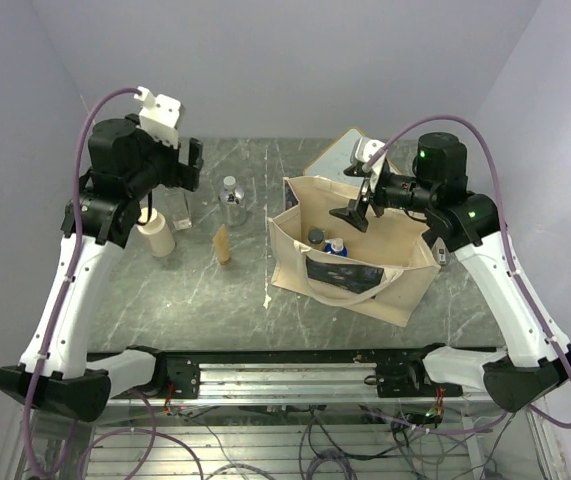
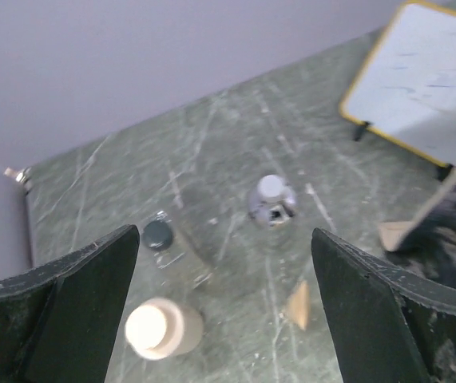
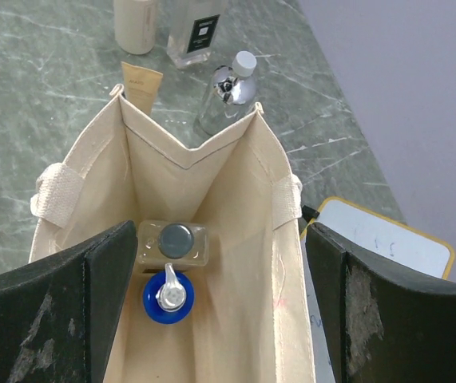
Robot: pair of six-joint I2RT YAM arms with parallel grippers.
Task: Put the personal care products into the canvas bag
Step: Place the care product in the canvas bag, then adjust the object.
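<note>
The canvas bag (image 1: 405, 262) stands open right of centre. Inside it a clear bottle with a dark cap (image 3: 176, 241) and a blue bottle with a white pump top sit side by side. My right gripper (image 3: 221, 239) hangs open over the bag's mouth (image 1: 357, 212), holding nothing. On the table to the left stand a cream cylinder (image 1: 157, 238), a black-capped clear bottle (image 1: 182, 205), a white-capped clear bottle (image 1: 231, 198) and a tan tube (image 1: 223, 245). My left gripper (image 1: 193, 165) is open and empty, high above these (image 2: 225, 231). Below it are the cylinder (image 2: 164, 327) and black cap (image 2: 157, 235).
A white wood-framed board (image 1: 330, 160) leans behind the bag, close to its far side (image 3: 379, 239). The bag's handles (image 3: 56, 195) hang at its rim. Purple walls close in at the back and sides of the grey marbled table (image 1: 205, 290).
</note>
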